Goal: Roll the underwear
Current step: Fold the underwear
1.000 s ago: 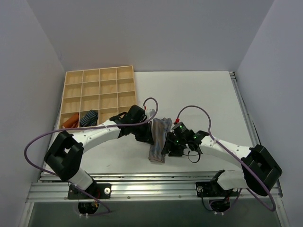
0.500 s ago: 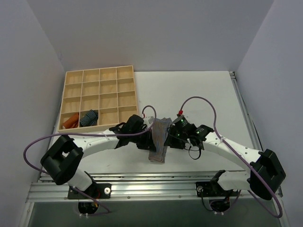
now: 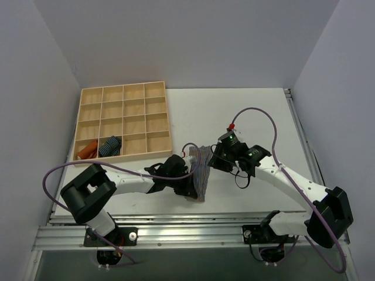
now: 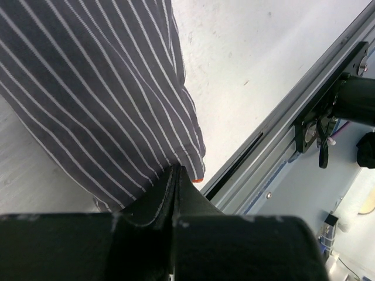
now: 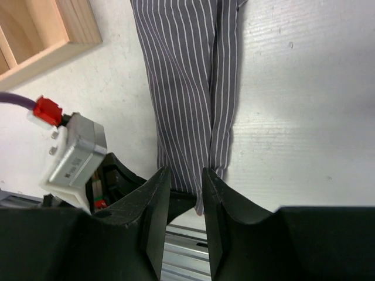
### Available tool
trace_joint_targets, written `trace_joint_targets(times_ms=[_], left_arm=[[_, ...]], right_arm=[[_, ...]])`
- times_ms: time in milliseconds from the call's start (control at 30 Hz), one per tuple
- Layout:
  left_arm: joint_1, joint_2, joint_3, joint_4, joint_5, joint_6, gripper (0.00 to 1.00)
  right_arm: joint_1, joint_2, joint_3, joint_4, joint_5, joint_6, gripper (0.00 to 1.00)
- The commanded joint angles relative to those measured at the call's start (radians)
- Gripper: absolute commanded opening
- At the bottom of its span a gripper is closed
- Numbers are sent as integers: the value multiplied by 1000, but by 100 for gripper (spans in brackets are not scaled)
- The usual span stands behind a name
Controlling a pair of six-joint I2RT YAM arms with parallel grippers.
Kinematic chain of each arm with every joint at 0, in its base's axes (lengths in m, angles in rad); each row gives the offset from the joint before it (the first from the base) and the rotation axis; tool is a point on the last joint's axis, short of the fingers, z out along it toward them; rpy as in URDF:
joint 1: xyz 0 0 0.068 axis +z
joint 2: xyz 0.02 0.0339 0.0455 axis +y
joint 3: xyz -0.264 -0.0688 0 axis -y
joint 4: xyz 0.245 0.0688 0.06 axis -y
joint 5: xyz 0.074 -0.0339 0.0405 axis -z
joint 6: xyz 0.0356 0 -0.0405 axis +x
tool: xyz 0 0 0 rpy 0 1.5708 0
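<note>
Underwear [image 3: 202,172] of soft dark grey cloth with fine white stripes lies as a long folded strip on the flat white table [image 3: 246,117], near its front edge and between the two arms. Its far end is slightly bunched and raised.

From its base at the near left corner, the left arm stretches low and almost flat across the table, elbow close to the surface and wrist turned toward the strip's near end. The left gripper [image 4: 176,172] has its black fingers pressed together, pinching the near hem of the underwear, and the cloth slopes up and away from the tips.

The right arm reaches in from the near right corner, forearm angled toward the centre and wrist tipped down over the strip's far end. The right gripper [image 5: 186,175] has its fingers [image 5: 157,199] apart, hovering above the cloth.

At the far left sits a shallow wooden tray [image 3: 168,120] divided into square compartments. A blue striped cloth roll [image 3: 109,146] and an orange cloth [image 3: 87,151] lie in its nearest row. A purple cable loops off each arm.
</note>
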Motion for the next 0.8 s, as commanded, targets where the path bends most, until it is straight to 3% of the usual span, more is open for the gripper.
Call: trace_joint_targets(times_ms=[0, 267, 767], left_arm=[[-20, 22, -25, 72, -73, -5, 2], [-56, 72, -37, 113, -102, -23, 2], [-94, 83, -75, 139, -158, -75, 2]], right_arm=[[-12, 39, 57, -15, 61, -16, 25], [-45, 194, 84, 85, 50, -33, 14], [-111, 585, 262, 191, 21, -115, 11]])
